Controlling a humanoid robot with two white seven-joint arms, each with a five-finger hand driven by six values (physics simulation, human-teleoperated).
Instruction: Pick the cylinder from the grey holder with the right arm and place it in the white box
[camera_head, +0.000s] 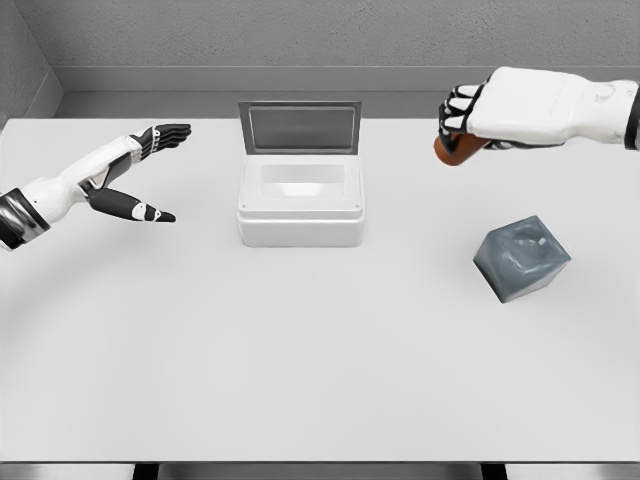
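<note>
My right hand (462, 122) hovers above the table at the upper right, its fingers curled around an orange-brown cylinder (452, 149) whose lower end sticks out below the fist. The grey holder (521, 258) sits on the table below and to the right of that hand, tilted, with an empty hollow in its top. The white box (300, 205) stands at the table's middle back with its lid raised behind it; its inside looks empty. The held cylinder is to the right of the box and higher than it. My left hand (150, 175) floats over the table's left side, fingers spread.
The white table (300, 360) fills the view, with a grey wall behind it. The box's upright lid (300, 127) stands at the box's far side.
</note>
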